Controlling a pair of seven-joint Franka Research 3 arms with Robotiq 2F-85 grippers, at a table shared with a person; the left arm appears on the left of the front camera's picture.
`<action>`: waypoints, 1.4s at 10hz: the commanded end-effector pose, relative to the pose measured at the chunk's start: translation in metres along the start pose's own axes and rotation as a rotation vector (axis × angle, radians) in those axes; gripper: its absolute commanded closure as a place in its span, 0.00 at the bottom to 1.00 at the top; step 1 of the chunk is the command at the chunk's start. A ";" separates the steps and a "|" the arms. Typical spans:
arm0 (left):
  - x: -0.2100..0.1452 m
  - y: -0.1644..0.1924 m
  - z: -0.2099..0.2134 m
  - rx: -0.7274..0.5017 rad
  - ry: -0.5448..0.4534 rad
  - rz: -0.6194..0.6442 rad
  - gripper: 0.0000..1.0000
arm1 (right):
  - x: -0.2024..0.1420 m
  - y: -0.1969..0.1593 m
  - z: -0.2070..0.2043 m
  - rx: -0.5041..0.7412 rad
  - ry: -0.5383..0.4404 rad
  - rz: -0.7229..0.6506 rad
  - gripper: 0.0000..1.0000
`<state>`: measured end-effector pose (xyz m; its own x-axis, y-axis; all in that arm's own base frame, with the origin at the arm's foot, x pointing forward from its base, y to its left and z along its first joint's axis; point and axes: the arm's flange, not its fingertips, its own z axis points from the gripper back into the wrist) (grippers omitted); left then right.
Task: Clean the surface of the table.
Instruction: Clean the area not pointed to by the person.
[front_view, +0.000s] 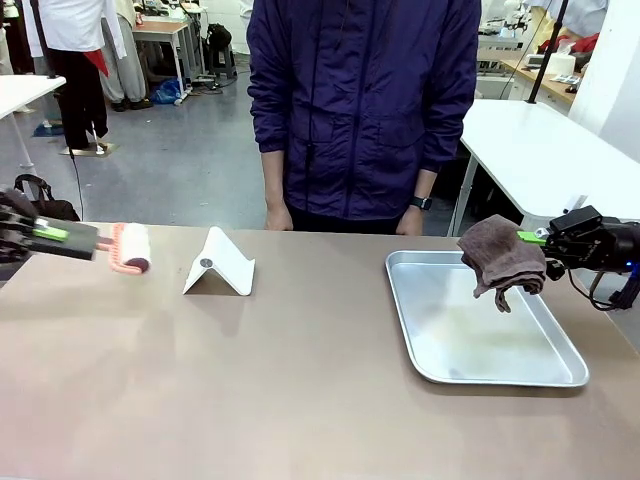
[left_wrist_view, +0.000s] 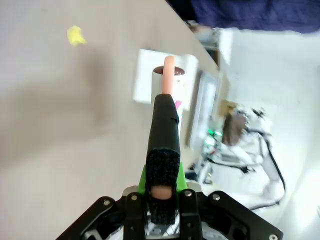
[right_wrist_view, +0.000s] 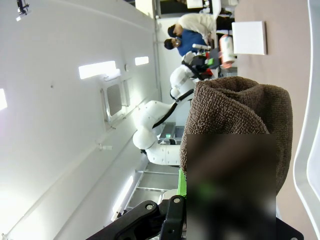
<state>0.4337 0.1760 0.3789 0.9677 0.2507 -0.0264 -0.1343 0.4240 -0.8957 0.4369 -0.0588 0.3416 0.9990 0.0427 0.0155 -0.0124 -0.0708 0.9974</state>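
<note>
As one table (front_view: 250, 380) stretches left-right:
left gripper (front_view: 62, 237) clamps one roller (front_view: 132, 248), right gripper (front_view: 535, 240) one cloth (front_view: 495, 255) above one tray (front_view: 480, 345).

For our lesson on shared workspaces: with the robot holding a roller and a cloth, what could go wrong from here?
1. The cloth droops from the right gripper over the tray; lowered, it might snag the rim and drag the tray.
2. The white stand sits on the table near the roller held by the left gripper; a sweep could knock it over.
</note>
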 end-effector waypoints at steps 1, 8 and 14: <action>-0.034 0.002 0.048 -0.104 0.075 -0.062 0.78 | -0.001 0.002 -0.002 -0.014 0.000 0.016 0.91; -0.105 0.101 0.144 -0.203 0.029 0.018 0.78 | -0.001 0.002 -0.002 -0.014 0.000 0.016 0.91; -0.099 0.088 0.138 -0.163 0.066 0.012 0.78 | -0.001 0.002 -0.002 -0.014 0.000 0.016 0.91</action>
<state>0.2969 0.3083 0.3649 0.9793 0.1936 -0.0588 -0.1118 0.2754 -0.9548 0.4370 -0.0587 0.3416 0.9990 0.0427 0.0157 -0.0126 -0.0703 0.9974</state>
